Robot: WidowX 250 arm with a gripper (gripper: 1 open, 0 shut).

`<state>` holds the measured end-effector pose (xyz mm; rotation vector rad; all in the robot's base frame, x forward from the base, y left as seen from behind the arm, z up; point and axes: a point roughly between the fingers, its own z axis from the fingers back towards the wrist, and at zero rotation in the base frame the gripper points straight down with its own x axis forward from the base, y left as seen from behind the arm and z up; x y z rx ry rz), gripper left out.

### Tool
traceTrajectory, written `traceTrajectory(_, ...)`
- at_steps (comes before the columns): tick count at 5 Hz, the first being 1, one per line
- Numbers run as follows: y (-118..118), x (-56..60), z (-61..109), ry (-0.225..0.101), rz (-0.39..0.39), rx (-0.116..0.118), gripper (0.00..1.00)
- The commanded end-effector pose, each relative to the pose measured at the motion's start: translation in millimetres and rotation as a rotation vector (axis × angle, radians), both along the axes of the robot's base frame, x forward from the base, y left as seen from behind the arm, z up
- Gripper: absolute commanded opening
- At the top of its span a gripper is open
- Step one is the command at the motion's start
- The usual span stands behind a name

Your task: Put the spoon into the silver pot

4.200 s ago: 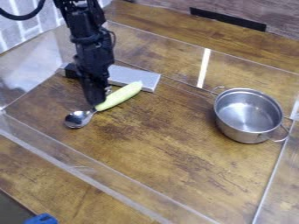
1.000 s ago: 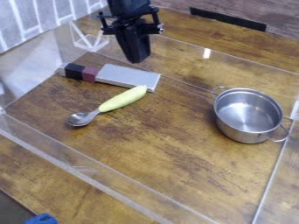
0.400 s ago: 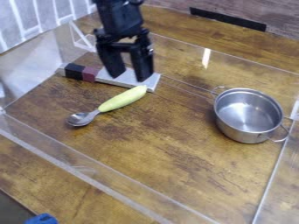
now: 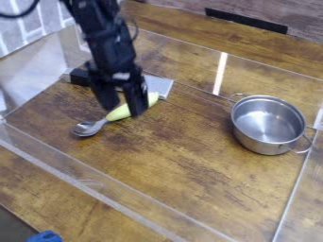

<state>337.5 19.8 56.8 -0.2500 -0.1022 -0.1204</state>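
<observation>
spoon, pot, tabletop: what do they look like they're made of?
Spoon: bowl looks like polished metal, with bright glints; handle seems matte pale yellow-green plastic, partly hidden behind the claw.
Silver pot: probably stainless steel, with mirror-like reflections on the inner wall.
Table: wood or wood-look laminate, with visible dark grain; cannot tell which.

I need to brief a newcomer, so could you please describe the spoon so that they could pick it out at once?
On the wooden table, inside the clear-walled tray, look left, directly beneath the black gripper. The spoon lies in front of a flat grey block; alone there, it has a pale yellow-green handle and a shiny metal bowl.
</observation>
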Motion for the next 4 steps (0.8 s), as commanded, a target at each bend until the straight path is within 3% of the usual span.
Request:
traceTrajectory(1,5,8.8,-3.5,-0.050,-0.072,0.014,0.00)
traceTrajectory(2,-1,15.2,13.8,-0.058,-0.135,0.011,0.00)
traceTrajectory(4,-35,16.1,77.8,-0.082,-0.101,0.025,0.00)
